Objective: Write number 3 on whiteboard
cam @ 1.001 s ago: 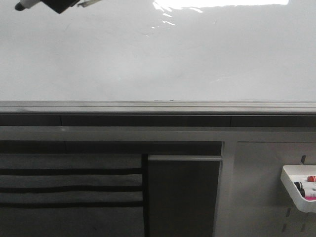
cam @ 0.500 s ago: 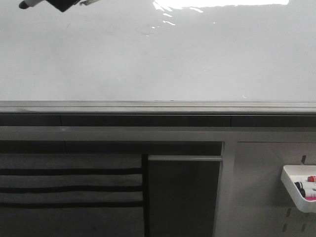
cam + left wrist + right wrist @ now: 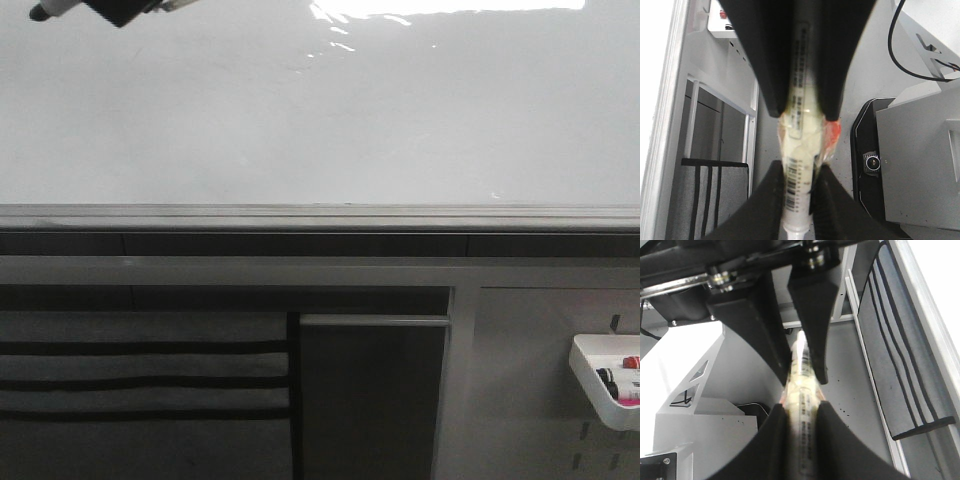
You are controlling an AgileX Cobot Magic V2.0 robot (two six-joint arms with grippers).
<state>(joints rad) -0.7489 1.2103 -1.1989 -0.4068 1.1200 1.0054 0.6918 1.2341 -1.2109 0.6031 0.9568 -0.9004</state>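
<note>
Whiteboard point(image 3: 330, 110): large glossy white board filling the upper half of the front view, bright glare along its top edge, grey metal rail point(image 3: 320, 216) along its lower edge. Surface blank; no drawn digit visible on it.

Left tool point(image 3: 801, 165): black fingers closed on a marker point(image 3: 801, 150), a pale barrel with printed text and barcode, wrapped in yellowish tape with an orange patch on one side. The barrel runs lengthwise between the fingers and passes beyond their tips.

Right tool point(image 3: 801, 395): black fingers closed on a second marker point(image 3: 802, 390), likewise pale, taped and printed, lying lengthwise between the fingers.

Front view, upper left corner of the whiteboard: a dark marker tip point(image 3: 42, 12) and part of a black tool body, cut off by the frame edge; which arm it belongs to cannot be told, nor whether the tip touches the board.

Below the rail: grey panel with black horizontal stripes point(image 3: 140, 375) at lower left; dark upright panel point(image 3: 372, 395) at centre; grey pegboard point(image 3: 540, 380) at lower right carrying a white tray point(image 3: 585, 375) with markers inside.
</note>
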